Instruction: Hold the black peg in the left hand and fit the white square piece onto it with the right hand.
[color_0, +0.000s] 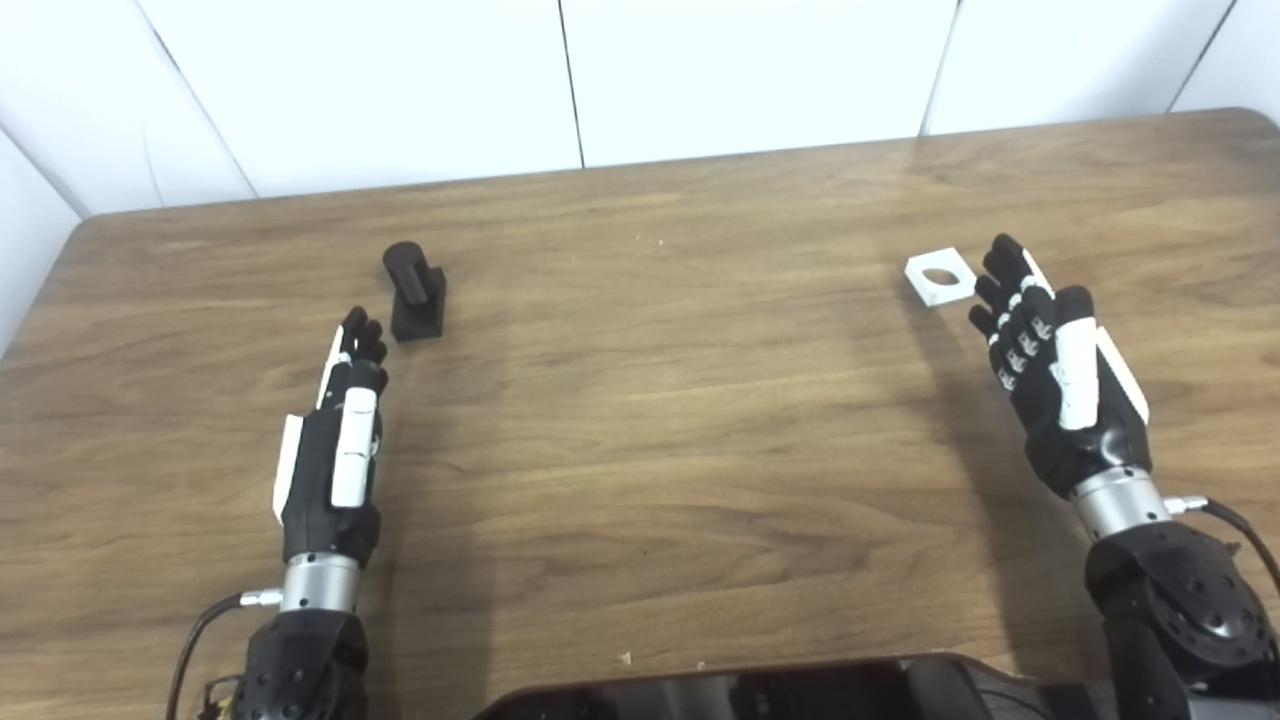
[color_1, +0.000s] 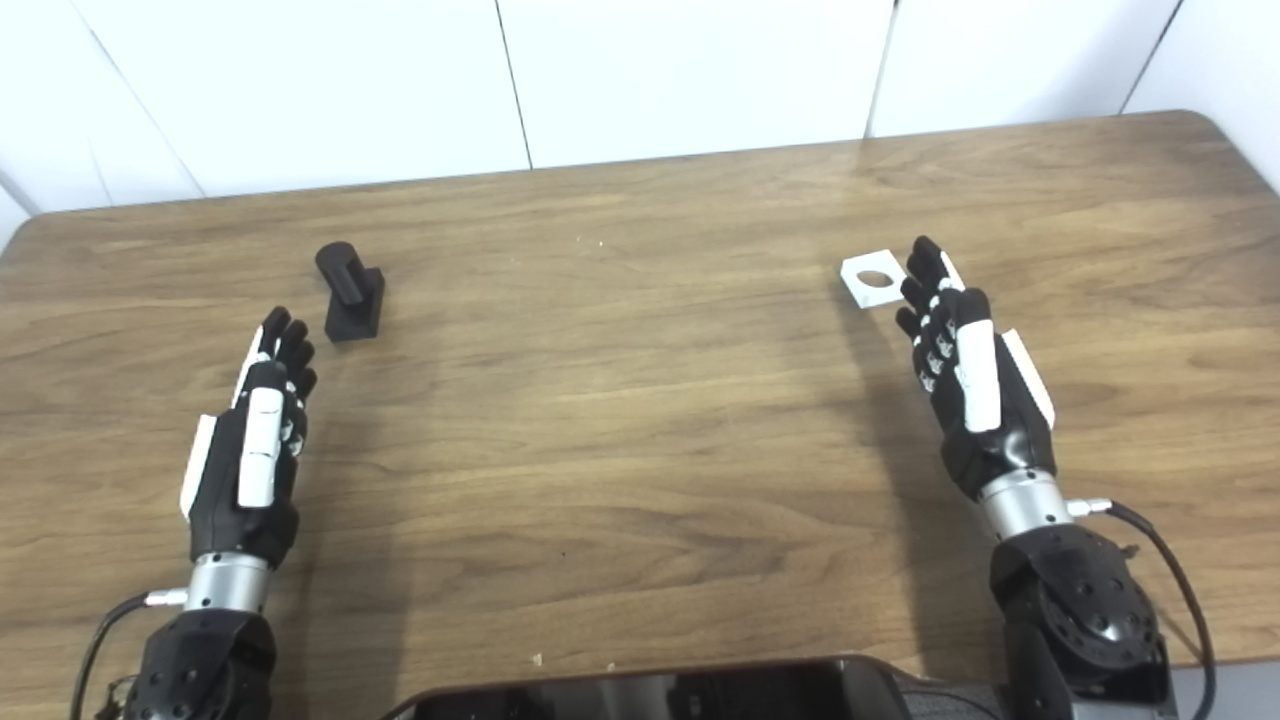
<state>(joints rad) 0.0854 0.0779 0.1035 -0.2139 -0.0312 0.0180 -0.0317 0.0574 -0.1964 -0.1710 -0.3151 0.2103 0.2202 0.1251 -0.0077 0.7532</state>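
A wooden table (color_0: 650, 420) fills the left eye view, with white wall panels (color_0: 400, 90) behind its far edge. The black peg (color_0: 414, 290), a round post on a block base, stands at about ten o'clock from the table's middle, free of any hold. The left hand (color_0: 335, 440) hovers near it, at the peg's seven o'clock, fingers stretched out and empty. The white square piece (color_0: 939, 277), with a round hole through it, lies flat at about two o'clock. The right hand (color_0: 1055, 370) is at its five o'clock, fingers extended, fingertips (color_0: 1003, 252) just beside the piece's edge, holding nothing.
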